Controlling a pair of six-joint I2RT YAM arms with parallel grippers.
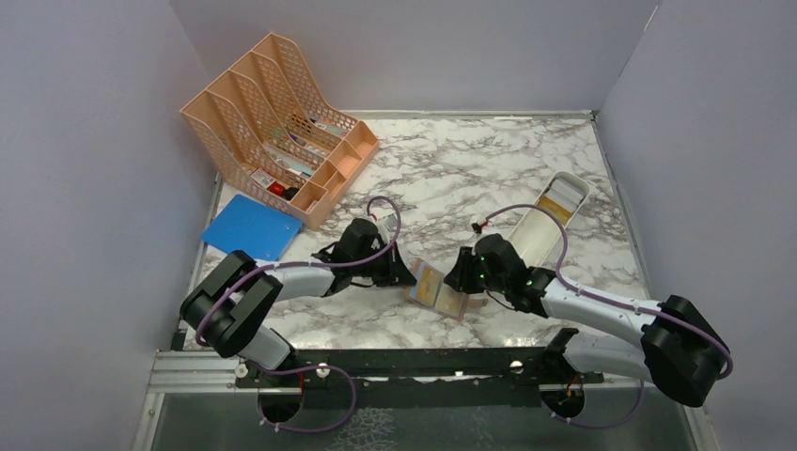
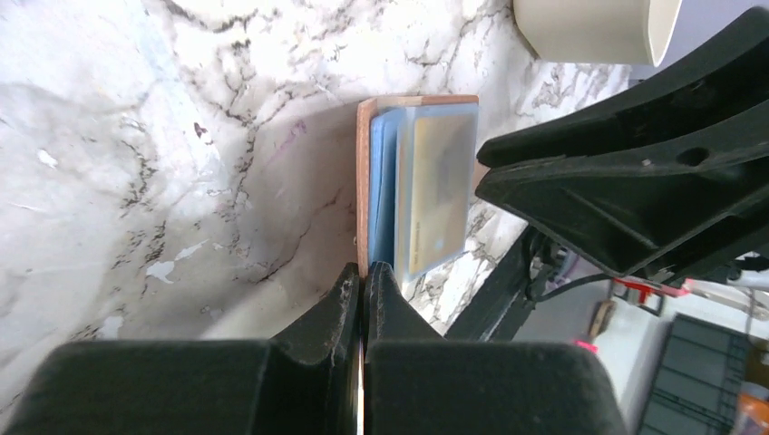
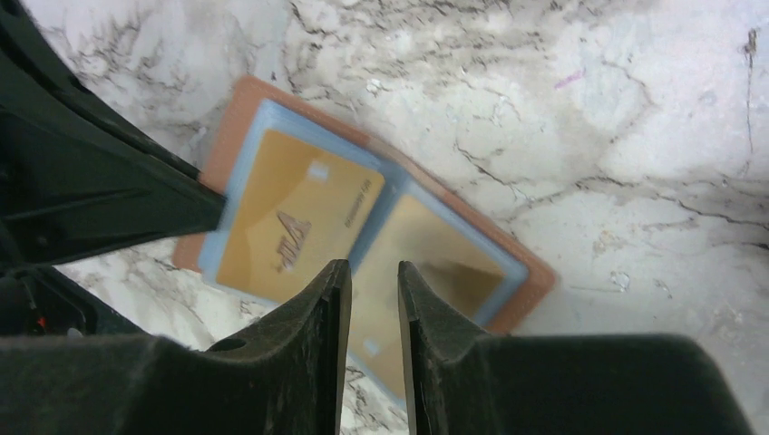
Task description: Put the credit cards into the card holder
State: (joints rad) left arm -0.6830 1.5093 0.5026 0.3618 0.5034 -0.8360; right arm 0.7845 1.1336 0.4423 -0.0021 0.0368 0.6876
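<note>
Marble table [image 1: 451, 169], one card holder [image 2: 365, 172], two gold credit cards [image 3: 299, 217] inside, left gripper [image 2: 364, 281] pinching its edge, right gripper [image 3: 374, 272] narrowly parted

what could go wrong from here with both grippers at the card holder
The left gripper pinches only the thin edge of the card holder; a push from the right gripper could tug it free or swing it.
The gold card nearest the right gripper sits inside its blue sleeve, but it may still slide out.
Both grippers sit close together and might bump.
</note>
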